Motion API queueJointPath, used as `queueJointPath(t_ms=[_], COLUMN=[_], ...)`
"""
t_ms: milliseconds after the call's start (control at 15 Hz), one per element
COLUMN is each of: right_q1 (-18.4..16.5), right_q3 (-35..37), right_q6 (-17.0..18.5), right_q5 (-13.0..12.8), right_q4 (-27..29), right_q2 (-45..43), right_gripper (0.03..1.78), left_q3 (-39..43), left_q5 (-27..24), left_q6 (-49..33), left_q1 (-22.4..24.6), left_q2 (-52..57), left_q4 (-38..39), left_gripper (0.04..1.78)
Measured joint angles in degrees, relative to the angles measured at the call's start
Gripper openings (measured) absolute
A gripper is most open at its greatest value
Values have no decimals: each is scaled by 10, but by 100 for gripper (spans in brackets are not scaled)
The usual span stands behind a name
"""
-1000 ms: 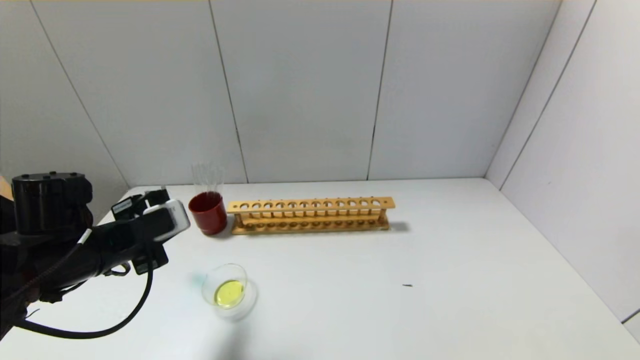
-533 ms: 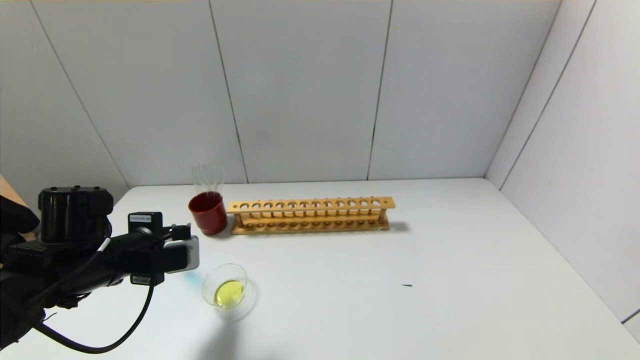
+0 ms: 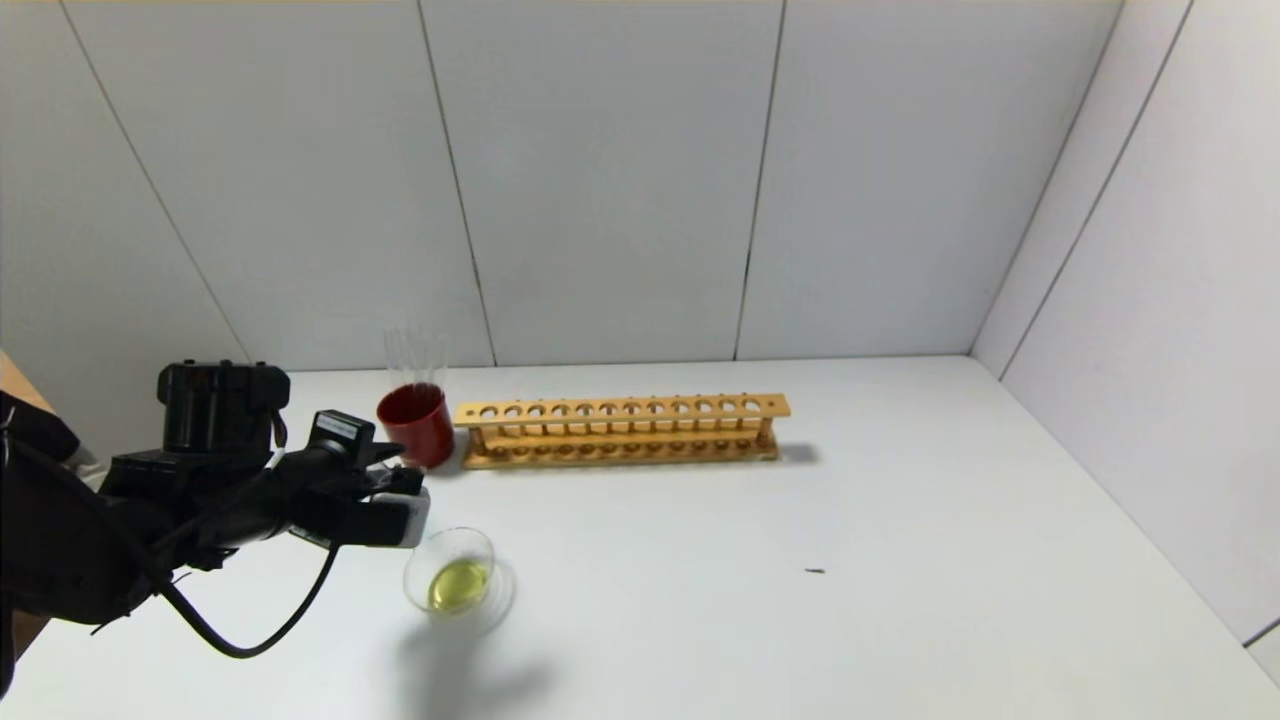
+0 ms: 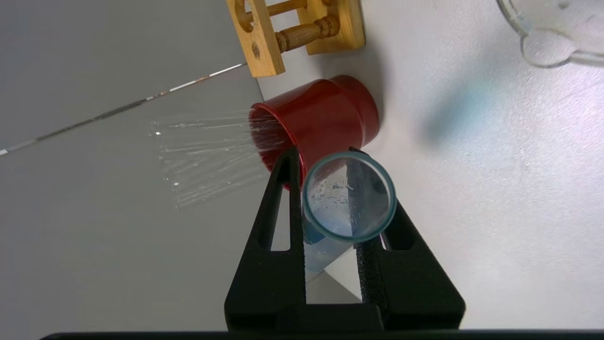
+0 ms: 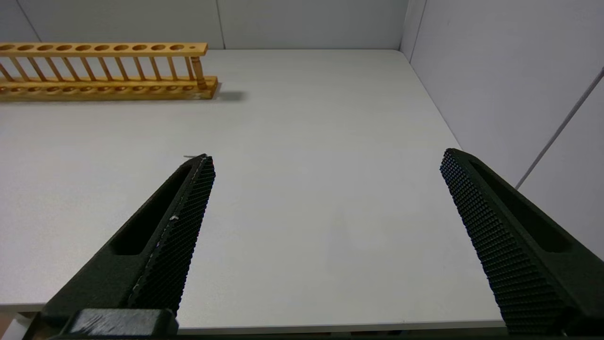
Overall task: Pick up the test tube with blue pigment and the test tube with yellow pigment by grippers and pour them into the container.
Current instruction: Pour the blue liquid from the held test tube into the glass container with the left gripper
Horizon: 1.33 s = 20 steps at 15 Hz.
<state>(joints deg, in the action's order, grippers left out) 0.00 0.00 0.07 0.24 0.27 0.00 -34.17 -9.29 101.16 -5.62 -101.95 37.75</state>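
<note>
My left gripper (image 4: 324, 153) is shut on the test tube with blue pigment (image 4: 349, 196). The tube's open mouth faces the wrist camera, and pale blue liquid (image 4: 321, 243) lies inside it behind the rim. In the head view the left wrist (image 3: 385, 515) hangs just left of the container (image 3: 455, 580), a clear glass dish with yellow-green liquid. The tube itself is hidden there. The dish's edge shows in the left wrist view (image 4: 542, 42). The test tube with yellow pigment is out of view. My right gripper (image 5: 325, 160) is open and empty over bare table.
A dark red cup (image 3: 415, 425) with several colourless tubes stands behind the left gripper, close to its fingertips in the left wrist view (image 4: 325, 118). A long wooden tube rack (image 3: 620, 430) stands right of the cup and shows in the right wrist view (image 5: 104, 71).
My left arm has swung right toward the dish and its wrist has turned. The wrist now sits beside the dish's rim. The liquid in the dish looks duller and greener.
</note>
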Motion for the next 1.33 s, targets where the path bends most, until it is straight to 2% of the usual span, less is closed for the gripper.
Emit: queueJointPath(t_ms=[200,467,667,1000,1333], right_q1=[0,0,0,0,0], right_q3=[0,0,0,0,0], right_q6=[0,0,0,0,0], right_q5=[0,0,0,0,0], right_q4=[0,0,0,0,0], right_q2=[0,0,0,0,0], right_gripper=[175,175,175,175,175], left_q3=[-10,-14,-14,-6,13], left_q5=[30,71,109,116,116], left_q6=[60,80,84,140,151], left_q1=[-10,-39,-79,-86,-85], left_q2=[-14,-24,-31,-31,-25], left_q4=[0,0,8,9,9], left_gripper=[35,35,35,35,35])
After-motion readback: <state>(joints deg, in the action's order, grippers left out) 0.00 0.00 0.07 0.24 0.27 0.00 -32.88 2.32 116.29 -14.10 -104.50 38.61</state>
